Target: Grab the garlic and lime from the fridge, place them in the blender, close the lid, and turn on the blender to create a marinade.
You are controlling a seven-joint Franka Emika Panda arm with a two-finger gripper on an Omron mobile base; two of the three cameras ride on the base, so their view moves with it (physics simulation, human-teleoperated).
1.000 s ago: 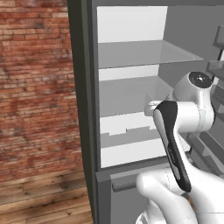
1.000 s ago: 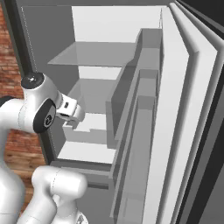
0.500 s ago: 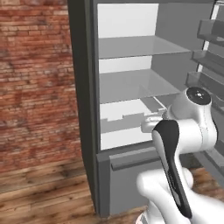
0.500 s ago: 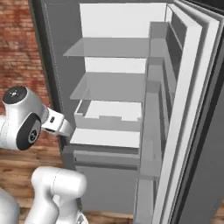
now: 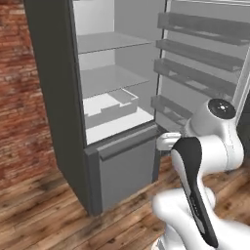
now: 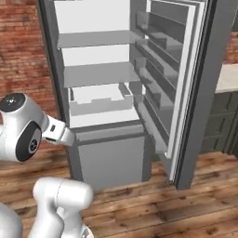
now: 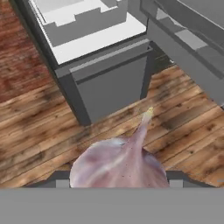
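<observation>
Garlic [image 7: 120,164] sits right in the hand [image 7: 118,181]. The two dark fingertips [image 7: 175,177] press on its sides, so the hand is closed on the bulb. The garlic looks pale pink and purple, and its thin stem sticks up toward the fridge. Under it is the brown wooden floor [image 7: 39,131], so the garlic hangs in the air, well out in front of the fridge.

A second ago the arm was reaching close in by the fridge shelves. Now the whole picture has slid back and the fridge [image 5: 63,102] looks smaller and farther off. That means the base has driven away from it, and the arm has come out with the garlic. So the first pick looks done.

The fridge door [image 6: 186,93] stands wide open, with its grey racks showing. Inside, the pale shelves [image 5: 110,78] and the low drawer tray [image 6: 97,100] look bare from here. No lime can be made out on them. At the far right of the right base view, a bit of pale counter [image 6: 228,76] sits on top of dark cupboards [image 6: 221,121].

Next, the garlic probably has to ride over to the blender and drop in the jug. The lime is not fetched yet, so a second trip to the fridge seems likely. The garlic is small and round, so it could slip if the hand loosens.
</observation>
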